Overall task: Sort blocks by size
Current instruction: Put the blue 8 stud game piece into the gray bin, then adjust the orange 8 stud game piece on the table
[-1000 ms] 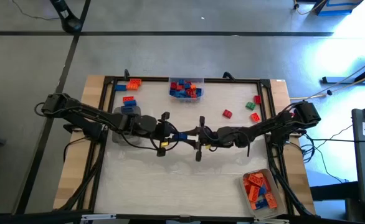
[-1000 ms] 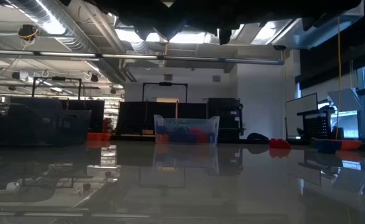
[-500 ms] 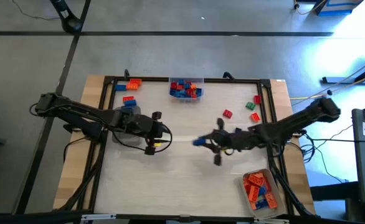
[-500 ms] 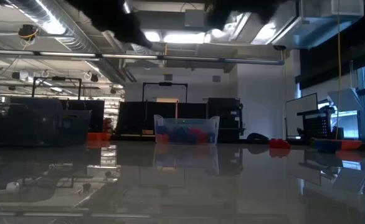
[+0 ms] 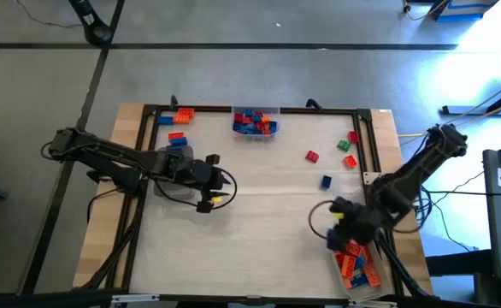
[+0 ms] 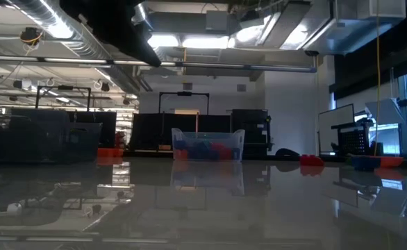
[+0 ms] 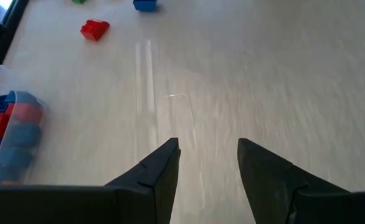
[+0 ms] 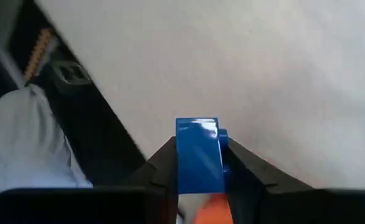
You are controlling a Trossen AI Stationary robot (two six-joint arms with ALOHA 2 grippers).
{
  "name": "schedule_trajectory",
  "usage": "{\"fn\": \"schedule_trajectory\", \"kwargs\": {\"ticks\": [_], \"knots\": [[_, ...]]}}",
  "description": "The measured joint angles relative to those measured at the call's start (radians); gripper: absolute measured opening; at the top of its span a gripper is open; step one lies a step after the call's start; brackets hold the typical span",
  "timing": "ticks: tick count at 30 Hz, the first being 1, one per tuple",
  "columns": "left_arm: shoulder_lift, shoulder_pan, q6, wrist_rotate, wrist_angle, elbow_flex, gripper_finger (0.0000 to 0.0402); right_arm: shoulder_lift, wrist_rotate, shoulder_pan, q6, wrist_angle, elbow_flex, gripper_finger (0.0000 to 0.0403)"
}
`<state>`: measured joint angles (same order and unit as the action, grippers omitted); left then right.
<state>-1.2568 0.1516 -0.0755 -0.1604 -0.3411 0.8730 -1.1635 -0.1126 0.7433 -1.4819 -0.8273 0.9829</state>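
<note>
Pale table [image 5: 250,231] — left fingers [image 7: 164,168] apart, right fingers [image 8: 241,165] clamp blue block [image 8: 199,152].

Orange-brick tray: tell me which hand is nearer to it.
Right. The right hand hovers at the tray's far edge, holding a blue brick; the left hand waits across the table.

Overhead camera straight down; low one level across table [image 6: 203,208]; both sharing the far tray [image 5: 256,122].
</note>
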Motion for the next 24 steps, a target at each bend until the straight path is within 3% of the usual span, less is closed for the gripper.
{"fn": "schedule_trajectory", "kwargs": {"ticks": [4,11,16,24], "knots": [[0.0,0.0,-0.004,0.0,0.0,0.0,0.0148,-0.027,0.053,0.131,-0.314,-0.079,0.0,0.0095],[0.0,0.0,-0.004,-0.001,0.001,0.0,0.015,-0.071,0.149,0.235,-0.573,-0.149,-0.039,0.0103],[0.0,0.0,-0.003,-0.001,0.0,0.0,0.0146,-0.072,0.237,0.245,-0.627,-0.155,-0.061,0.0148],[0.0,0.0,-0.011,-0.003,0.0,0.0,0.0145,0.007,0.212,0.208,-0.625,-0.14,-0.061,0.0213]]}}
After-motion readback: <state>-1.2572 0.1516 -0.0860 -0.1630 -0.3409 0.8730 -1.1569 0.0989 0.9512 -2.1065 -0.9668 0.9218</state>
